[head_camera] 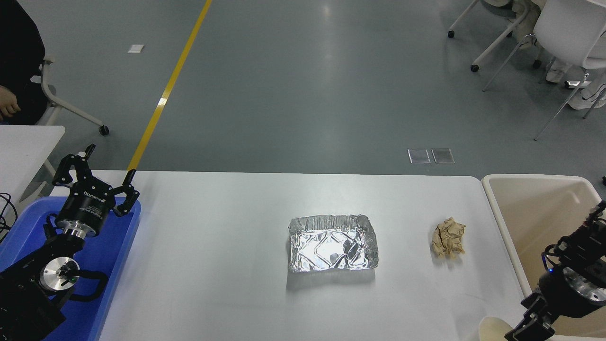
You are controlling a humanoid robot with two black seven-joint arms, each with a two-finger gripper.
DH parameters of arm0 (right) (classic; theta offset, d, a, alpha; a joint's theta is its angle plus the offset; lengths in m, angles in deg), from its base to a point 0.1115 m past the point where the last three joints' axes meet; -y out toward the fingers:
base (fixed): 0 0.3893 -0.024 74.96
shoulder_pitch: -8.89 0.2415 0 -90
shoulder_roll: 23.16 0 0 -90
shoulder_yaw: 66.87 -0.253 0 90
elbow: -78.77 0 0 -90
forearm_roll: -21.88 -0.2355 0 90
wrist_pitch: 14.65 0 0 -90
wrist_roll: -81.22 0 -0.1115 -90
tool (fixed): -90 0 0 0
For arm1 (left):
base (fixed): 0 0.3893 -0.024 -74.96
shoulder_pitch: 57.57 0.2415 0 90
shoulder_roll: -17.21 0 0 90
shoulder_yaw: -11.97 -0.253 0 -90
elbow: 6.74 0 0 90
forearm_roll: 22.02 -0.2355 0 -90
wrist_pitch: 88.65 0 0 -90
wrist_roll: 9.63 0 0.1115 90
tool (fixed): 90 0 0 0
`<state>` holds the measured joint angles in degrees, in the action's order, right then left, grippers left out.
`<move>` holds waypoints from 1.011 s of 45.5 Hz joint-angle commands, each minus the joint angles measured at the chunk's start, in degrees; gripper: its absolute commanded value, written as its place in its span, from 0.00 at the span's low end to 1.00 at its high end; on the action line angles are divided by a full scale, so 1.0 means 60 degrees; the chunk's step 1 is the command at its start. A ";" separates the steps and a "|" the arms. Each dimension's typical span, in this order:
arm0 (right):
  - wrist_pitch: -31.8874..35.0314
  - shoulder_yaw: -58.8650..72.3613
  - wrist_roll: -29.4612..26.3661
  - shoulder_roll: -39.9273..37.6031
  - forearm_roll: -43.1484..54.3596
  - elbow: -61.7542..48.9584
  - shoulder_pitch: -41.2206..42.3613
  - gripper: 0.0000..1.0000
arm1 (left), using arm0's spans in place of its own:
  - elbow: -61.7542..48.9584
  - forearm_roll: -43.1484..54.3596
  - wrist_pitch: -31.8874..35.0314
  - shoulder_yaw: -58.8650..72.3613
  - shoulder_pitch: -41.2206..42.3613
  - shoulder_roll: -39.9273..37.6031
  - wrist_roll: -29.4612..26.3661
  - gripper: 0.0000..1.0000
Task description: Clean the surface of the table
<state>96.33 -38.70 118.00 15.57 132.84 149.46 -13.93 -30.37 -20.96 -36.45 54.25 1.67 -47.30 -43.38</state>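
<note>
The white table surface fills the lower picture. On it lie an empty crinkled foil tray at the middle, a crumpled brown paper ball to its right, and a cream cup cut off at the bottom edge. My right gripper reaches down at the bottom right, right beside the cup; its fingers are cut off by the picture edge. My left gripper is open and empty, parked over the blue bin at the left.
A blue plastic bin sits at the table's left edge. A beige bin stands off the right end. A smaller white table and a seated person are at the far left. Chairs stand at the far right.
</note>
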 commanded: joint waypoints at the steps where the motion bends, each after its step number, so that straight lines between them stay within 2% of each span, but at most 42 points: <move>1: -0.0213 -0.0301 -0.0008 0.0138 0.0008 -0.0443 -0.0503 0.98 | -0.0003 0.0000 0.0001 0.0000 0.0000 0.0000 0.0000 1.00; 11: -0.0668 -0.0594 0.0006 0.0152 0.0037 -0.0576 -0.0957 0.93 | -0.0003 0.0000 0.0001 0.0000 0.0000 0.0000 0.0000 1.00; 15: -0.0814 -0.0681 0.0006 0.0152 0.0037 -0.0605 -0.1074 0.87 | -0.0003 0.0000 0.0001 0.0000 0.0000 0.0000 0.0000 1.00; 22: -0.0961 -0.0696 0.0036 0.0196 0.0110 -0.0780 -0.1148 0.82 | -0.0003 0.0000 0.0001 0.0000 0.0000 0.0000 0.0000 1.00; 42: -0.1049 -0.0682 0.0196 0.0211 0.0198 -0.1015 -0.1206 0.37 | -0.0003 0.0000 0.0001 0.0000 0.0000 0.0000 0.0000 1.00; 46: -0.1005 -0.0682 0.0314 0.0211 0.0213 -0.1103 -0.1265 0.25 | -0.0003 0.0000 0.0001 0.0000 0.0000 0.0000 0.0000 1.00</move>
<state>90.17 -42.75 118.66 16.79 133.92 143.87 -20.97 -30.39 -20.96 -36.45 54.25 1.67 -47.30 -43.38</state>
